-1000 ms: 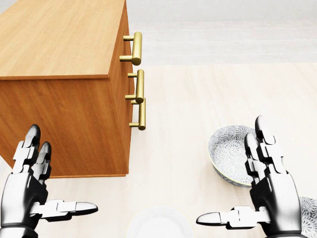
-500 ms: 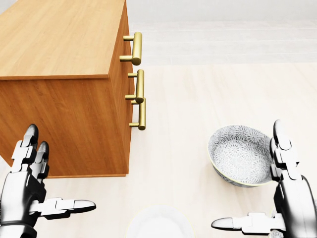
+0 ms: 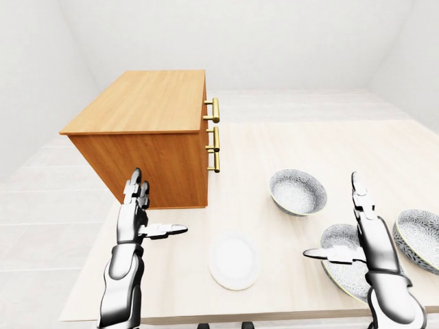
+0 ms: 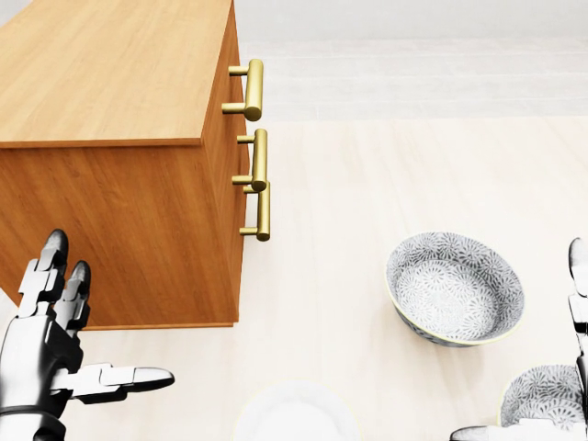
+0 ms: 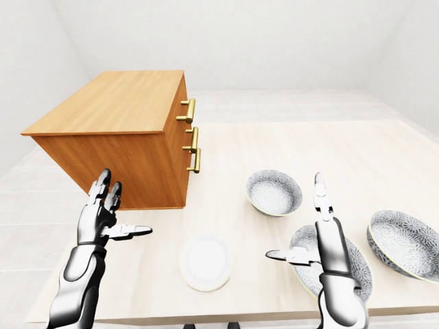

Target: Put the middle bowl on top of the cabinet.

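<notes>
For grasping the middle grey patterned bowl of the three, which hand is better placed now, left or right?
Right. The open right hand stands right at the middle grey patterned bowl, overlapping it in the eye views, while the open left hand is away beside the wooden cabinet.

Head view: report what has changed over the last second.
The right hand slid toward the right edge of the head view, off the bowl it had partly covered, which now shows whole. A second bowl has come into sight at the bottom right. Nothing was grasped or released; both hands are open. The left hand, cabinet, plate and the camera stayed about as they were.
</notes>
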Motion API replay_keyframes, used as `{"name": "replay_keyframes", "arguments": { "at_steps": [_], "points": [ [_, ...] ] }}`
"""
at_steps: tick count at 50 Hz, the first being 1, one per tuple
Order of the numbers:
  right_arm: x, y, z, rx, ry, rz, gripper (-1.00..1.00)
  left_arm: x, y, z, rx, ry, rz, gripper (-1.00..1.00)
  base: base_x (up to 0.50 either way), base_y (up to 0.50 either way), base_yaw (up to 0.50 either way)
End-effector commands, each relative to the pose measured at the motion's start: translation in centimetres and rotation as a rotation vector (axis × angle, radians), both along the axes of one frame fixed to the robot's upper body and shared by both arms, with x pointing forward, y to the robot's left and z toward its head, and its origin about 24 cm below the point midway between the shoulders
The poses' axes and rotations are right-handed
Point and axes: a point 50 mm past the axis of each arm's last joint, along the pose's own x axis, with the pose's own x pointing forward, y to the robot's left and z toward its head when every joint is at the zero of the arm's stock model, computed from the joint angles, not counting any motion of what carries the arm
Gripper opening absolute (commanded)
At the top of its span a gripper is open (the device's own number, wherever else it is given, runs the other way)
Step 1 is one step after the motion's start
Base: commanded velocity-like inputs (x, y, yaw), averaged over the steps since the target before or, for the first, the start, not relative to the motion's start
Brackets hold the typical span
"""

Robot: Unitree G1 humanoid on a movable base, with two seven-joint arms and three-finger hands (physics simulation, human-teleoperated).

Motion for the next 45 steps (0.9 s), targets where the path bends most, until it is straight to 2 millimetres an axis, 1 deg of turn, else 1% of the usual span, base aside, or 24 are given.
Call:
{"name": "replay_keyframes", "arguments": {
  "at_steps": [1,5,6,13,20,23,25,26,31,34,35,38,42,45],
  "points": [
    [-1.5,-1.9,0.5,-0.144,0.081,-0.086,1.0,0.2,0.3,0.6,0.011,-0.02,0.024,1.0,0.0,0.0,0.0],
    [-1.8,-3.1,1.0,-0.182,0.111,-0.132,1.0,0.5,0.3,0.5,0.007,-0.014,0.023,1.0,0.0,0.0,0.0],
    [-2.1,-3.6,1.0,-0.211,0.153,-0.146,1.0,0.5,0.2,0.4,0.009,-0.012,0.022,1.0,0.0,0.0,0.0],
    [-2.6,-5.1,1.8,-0.283,0.218,-0.204,1.0,0.3,-0.2,0.4,0.019,-0.015,0.015,1.0,0.0,0.0,0.0],
    [-3.5,-6.2,3.8,-0.374,0.229,-0.233,1.0,0.5,-0.4,0.2,0.021,-0.011,0.015,1.0,0.0,0.0,0.0],
    [-3.9,-6.8,4.3,-0.422,0.267,-0.254,1.0,0.5,-0.5,0.2,0.024,-0.011,0.013,1.0,0.0,0.0,0.0],
    [-3.9,-7.1,5.0,-0.451,0.277,-0.258,1.0,0.6,-0.5,0.3,0.024,-0.011,0.012,1.0,0.0,0.0,0.0],
    [-4.1,-7.6,5.1,-0.484,0.312,-0.272,1.0,0.6,-0.5,0.2,0.023,-0.01,0.012,1.0,0.01,0.0,0.0],
    [-4.6,-8.6,5.3,-0.524,0.388,-0.309,1.0,0.7,-0.6,0.1,0.027,-0.007,0.012,1.0,0.0,0.0,0.0],
    [-5.3,-9.6,5.4,-0.562,0.448,-0.368,1.0,0.6,-0.7,0.0,0.027,-0.008,0.009,1.0,0.0,0.0,0.0],
    [-5.3,-9.6,5.4,-0.561,0.448,-0.37,1.0,0.6,-0.7,0.1,0.027,-0.008,0.009,1.0,0.01,0.0,0.0],
    [-5.0,-10.1,6.2,-0.604,0.44,-0.409,1.0,-0.1,-1.0,0.2,0.037,-0.02,0.0,1.0,0.0,0.0,0.0],
    [-4.9,-10.6,6.4,-0.64,0.467,-0.437,1.0,-0.2,-0.9,0.4,0.036,-0.024,0.001,1.0,0.0,0.0,0.0],
    [-4.7,-10.9,6.4,-0.656,0.488,-0.452,1.0,-0.3,-0.9,0.3,0.036,-0.024,0.005,1.0,0.0,0.0,0.0]
  ]
}}
